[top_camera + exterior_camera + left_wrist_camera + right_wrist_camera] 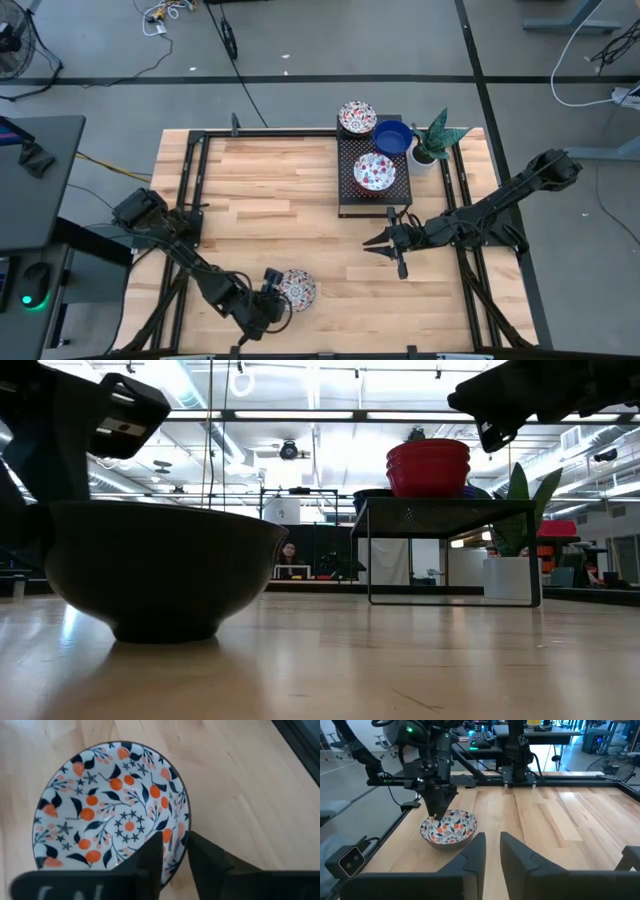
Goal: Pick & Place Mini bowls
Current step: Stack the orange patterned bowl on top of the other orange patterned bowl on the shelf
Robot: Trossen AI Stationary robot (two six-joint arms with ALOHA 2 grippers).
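Observation:
A white mini bowl with red-and-blue flowers (297, 288) stands on its foot on the table near the near edge; in the low view it looms dark (165, 575). My left gripper (175, 847) points down at its rim and is closing on it. My right gripper (375, 241) hovers over the table's middle right, just in front of the stand, open by a narrow gap (492, 840) and holding nothing. Two more floral bowls (357, 118) (374, 172) and a blue bowl (393, 137) sit on a black mesh stand (345, 195). My left gripper straddles the floral bowl's rim (176, 832), one finger (152, 852) inside the bowl and one (200, 852) outside its wall. The fingers come from above, pointing down, at the rim on the bowl's left side (437, 817). The bowl stays upright, its foot (165, 630) on the table.
A potted green plant (435, 140) stands right of the stand at the far right. The stand's thin legs (368, 555) raise its deck above the table. Black frame rails (190, 180) run along the table's sides. Bare wood lies between the bowl and the stand.

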